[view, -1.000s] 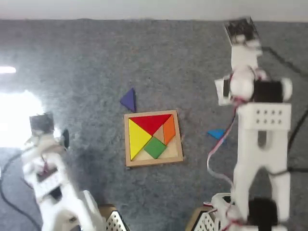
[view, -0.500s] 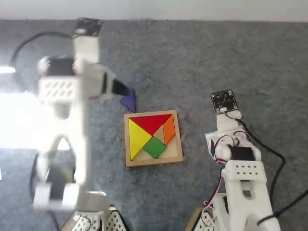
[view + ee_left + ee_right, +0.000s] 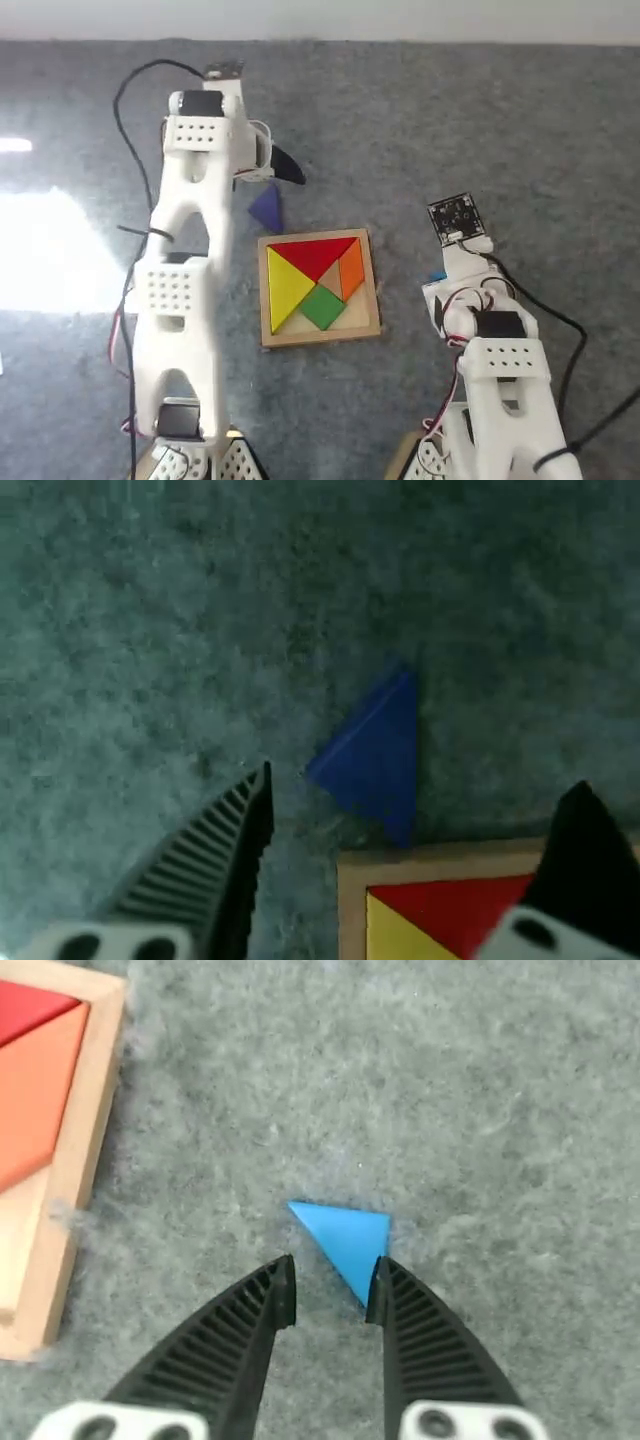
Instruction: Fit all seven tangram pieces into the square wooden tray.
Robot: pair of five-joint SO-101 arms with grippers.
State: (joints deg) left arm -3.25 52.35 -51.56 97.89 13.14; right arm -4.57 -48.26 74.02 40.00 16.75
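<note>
Left pincer [image 3: 422, 780] nearer; two triangles [image 3: 267, 208] [image 3: 345, 1235] outside

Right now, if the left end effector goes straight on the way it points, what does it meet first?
Probably the dark blue triangle, lying just ahead of the open left end effector, beside the wooden tray; depth is unclear.

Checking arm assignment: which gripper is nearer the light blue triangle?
Right. The right gripper flanks the light blue triangle; the left gripper is across the tray.

Overhead view, close wrist views sharing tray [image 3: 320, 337]
</note>
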